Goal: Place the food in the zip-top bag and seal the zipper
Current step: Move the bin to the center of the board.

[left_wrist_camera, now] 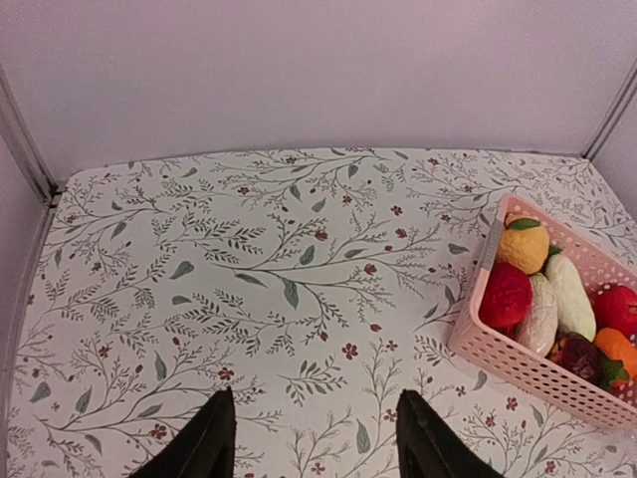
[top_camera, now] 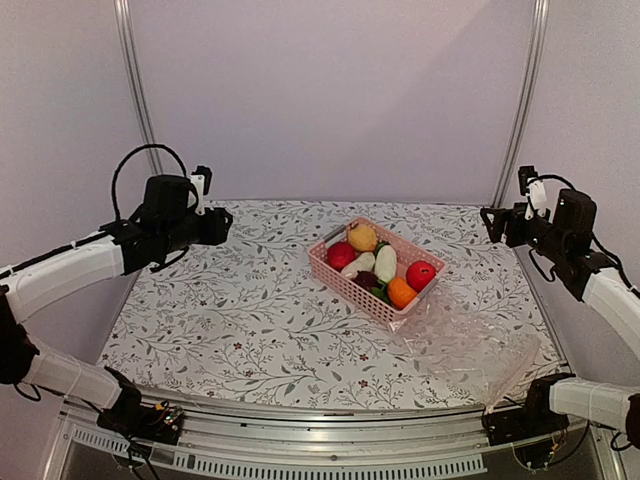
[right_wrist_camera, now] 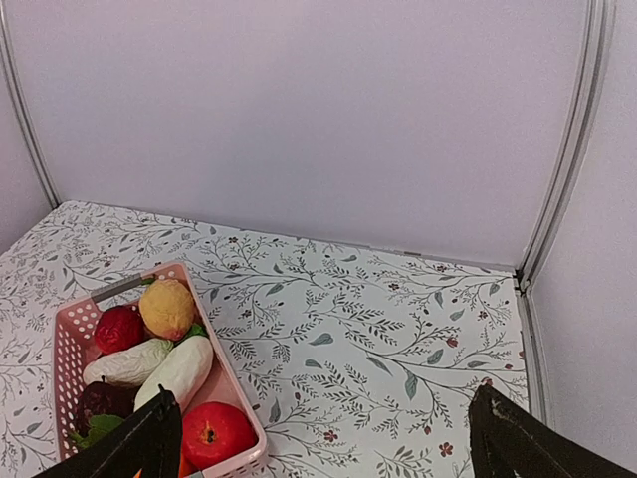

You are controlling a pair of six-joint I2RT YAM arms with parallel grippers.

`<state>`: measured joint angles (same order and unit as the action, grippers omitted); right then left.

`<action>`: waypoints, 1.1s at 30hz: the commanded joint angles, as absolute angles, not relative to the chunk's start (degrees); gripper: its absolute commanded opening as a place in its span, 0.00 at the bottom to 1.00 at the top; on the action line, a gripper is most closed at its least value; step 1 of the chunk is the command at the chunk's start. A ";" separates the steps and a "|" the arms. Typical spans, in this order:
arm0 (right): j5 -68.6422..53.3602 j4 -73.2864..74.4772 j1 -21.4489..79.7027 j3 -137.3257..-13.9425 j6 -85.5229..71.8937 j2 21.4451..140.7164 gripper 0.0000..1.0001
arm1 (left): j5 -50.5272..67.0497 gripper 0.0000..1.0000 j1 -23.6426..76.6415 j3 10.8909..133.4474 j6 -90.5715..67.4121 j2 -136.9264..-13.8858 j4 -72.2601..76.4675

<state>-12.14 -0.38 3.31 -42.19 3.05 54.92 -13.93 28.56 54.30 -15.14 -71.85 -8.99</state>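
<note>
Looking down from above, we find none of the task begun: all the food [top_camera: 384, 264] sits heaped in the pink basket [top_camera: 345, 290] at the middle of the table [top_camera: 220, 320]. The bag [top_camera: 470, 345] lies flat and empty on the right near side, its edge seemingly just against the basket's near corner. We cannot pick out the zipper, or tell which edge is the mouth, because the clear plastic all but vanishes against the flowered cloth.

Both arms hang raised at the sides, well apart from everything. The left gripper [left_wrist_camera: 314, 450] has its fingers spread with nothing between them, and the right gripper [right_wrist_camera: 320, 446] is spread wider, also bare.

We judge the bag the main hazard. If we misread its mouth, a finger could pin both layers together and the food would have no way in. Light, crinkly plastic may also slide or bunch when a piece is pushed against it, unless the other arm holds it open. Since it seems to touch the basket, lifting it might drag or tip the basket.

The pieces are packed tight. Reaching for the red ball [top_camera: 421, 275] could nudge the orange piece [top_camera: 401, 292] beside it, and round toys squeezed off-centre tend to pop out and roll.
</note>
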 commanded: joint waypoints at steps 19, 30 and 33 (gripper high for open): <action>-17.81 -3.85 3.04 -37.33 16.56 54.64 0.99 | -16.76 0.50 48.90 80.24 -47.36 -106.15 -11.65; -19.35 -2.90 3.01 -37.44 17.90 54.98 0.99 | -16.35 0.49 51.85 91.07 -54.88 -117.78 -21.67; -20.18 -2.66 3.05 -37.61 18.00 55.15 0.99 | -16.77 0.48 52.54 90.00 -55.41 -117.82 -21.87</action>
